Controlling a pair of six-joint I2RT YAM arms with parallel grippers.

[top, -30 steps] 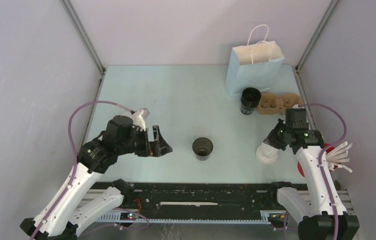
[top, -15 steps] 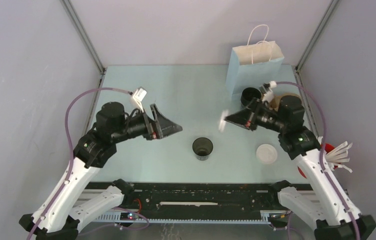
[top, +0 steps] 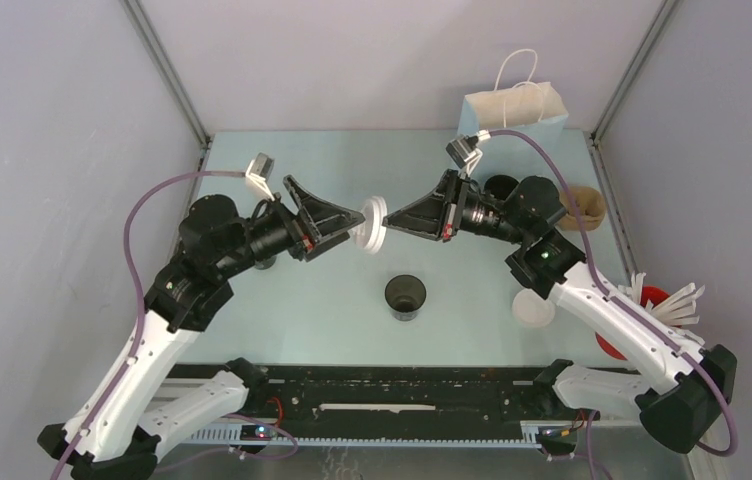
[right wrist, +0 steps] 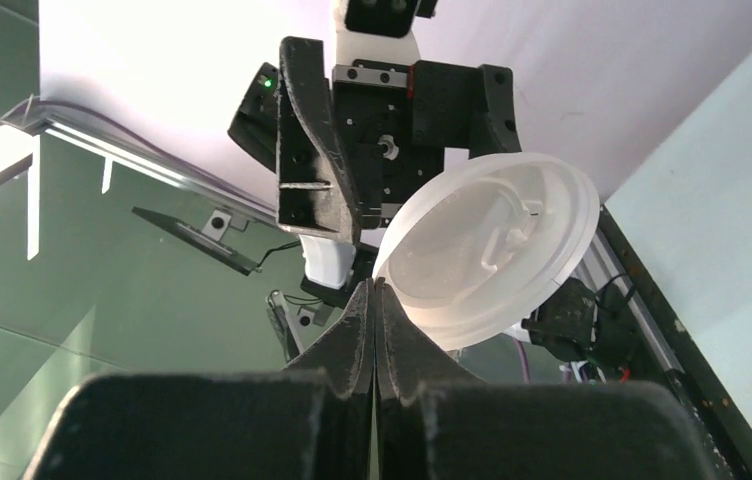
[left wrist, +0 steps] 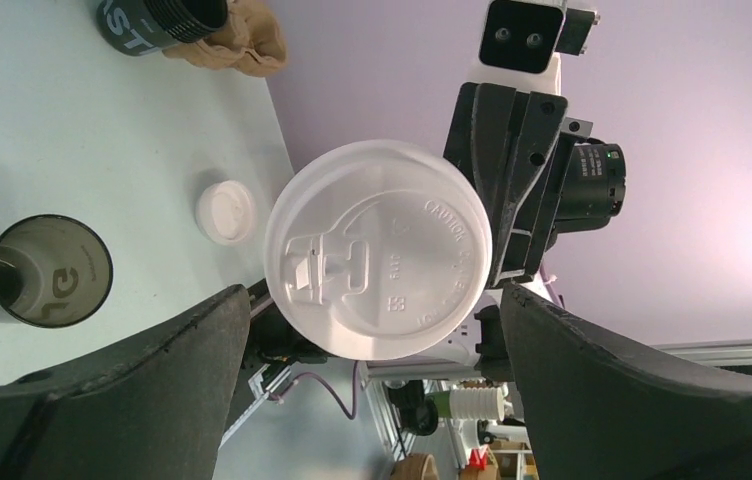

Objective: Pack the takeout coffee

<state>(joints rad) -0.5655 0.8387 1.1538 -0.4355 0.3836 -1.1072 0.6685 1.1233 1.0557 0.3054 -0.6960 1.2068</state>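
A white coffee lid hangs on edge in mid-air above the table's middle. My right gripper is shut on its rim, the fingertips pinched together in the right wrist view with the lid beside them. My left gripper faces it from the left, open. In the left wrist view the lid fills the gap ahead of the wide-spread jaws. An open black cup stands on the table below.
A light blue paper bag stands at the back right. A second black cup and a brown cup carrier sit before it, partly behind my right arm. Another white lid lies near a red holder of white sticks.
My right arm lifted a lid from the right side of the table and swung it to the centre. My left arm rose and moved right to meet it, staying open.
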